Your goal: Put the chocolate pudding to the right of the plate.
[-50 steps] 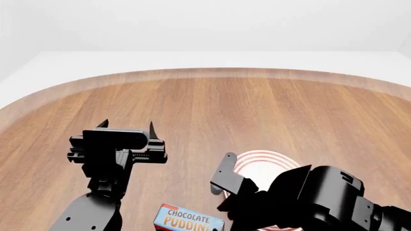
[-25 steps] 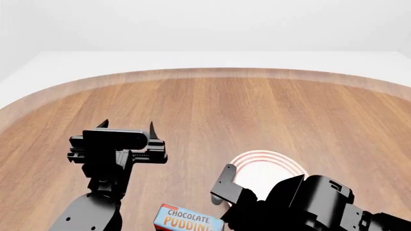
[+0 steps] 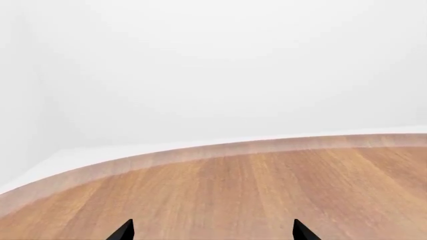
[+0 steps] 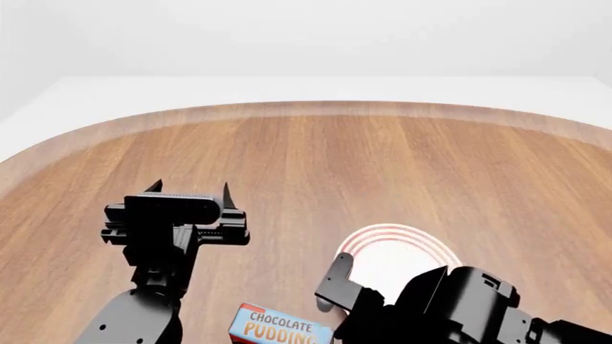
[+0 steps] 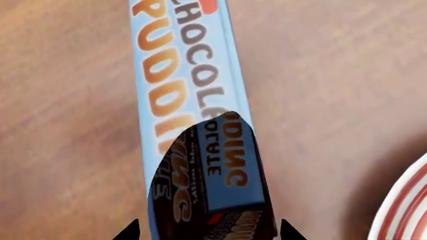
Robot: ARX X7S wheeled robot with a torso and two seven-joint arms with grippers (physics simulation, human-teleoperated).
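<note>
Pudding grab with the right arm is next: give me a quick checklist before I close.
1. Pudding between the right gripper fingertips: ok, tips sit on either side of it.
2. Right gripper open: ok.
3. Gripper low enough to grasp: cannot tell.
4. Plate clear of the grasp: ok, its rim lies apart from the carton.
5. Left gripper out of the way: ok, open and empty.
6. Spot right of plate free: cannot tell, arm hides it.

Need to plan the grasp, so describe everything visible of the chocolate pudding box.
The chocolate pudding is a small rectangular carton, seemingly cardboard, with a light blue top bearing orange and brown lettering and dark brown sides with a red spot. It lies flat on the wooden table, near the front edge of the head view, left of the plate and apart from it. The right tool hangs just above it, tips either side, not yet touching.
</note>
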